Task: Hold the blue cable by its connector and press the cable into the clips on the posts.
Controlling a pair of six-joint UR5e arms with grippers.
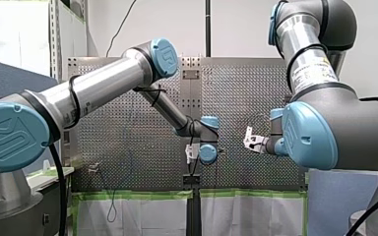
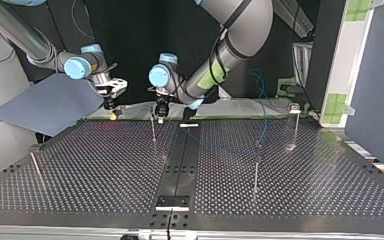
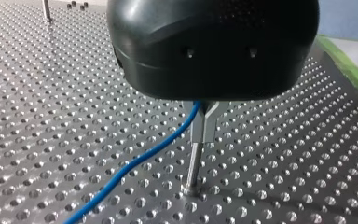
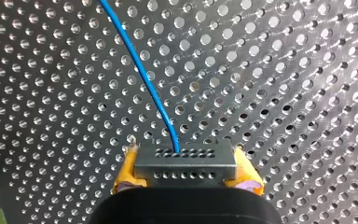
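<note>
Front view: my left gripper point(image 1: 192, 153) and my right gripper point(image 1: 250, 141) hang near each other over the perforated table point(image 1: 128, 132).

Top view: my left gripper stands directly above the clip post point(image 2: 153, 131). My right gripper is just beside that post, at its left. The thin blue cable point(image 2: 264, 110) droops well right of the post.

Left wrist view: the cable rises under the black gripper, just beside the post's forked clip point(image 3: 204, 125). Whether this gripper grasps it cannot be told.

Right wrist view: yellow pads point(image 4: 126, 172) clench the grey, hole-dotted connector point(image 4: 186, 163), and the cable leaves its face.
</note>
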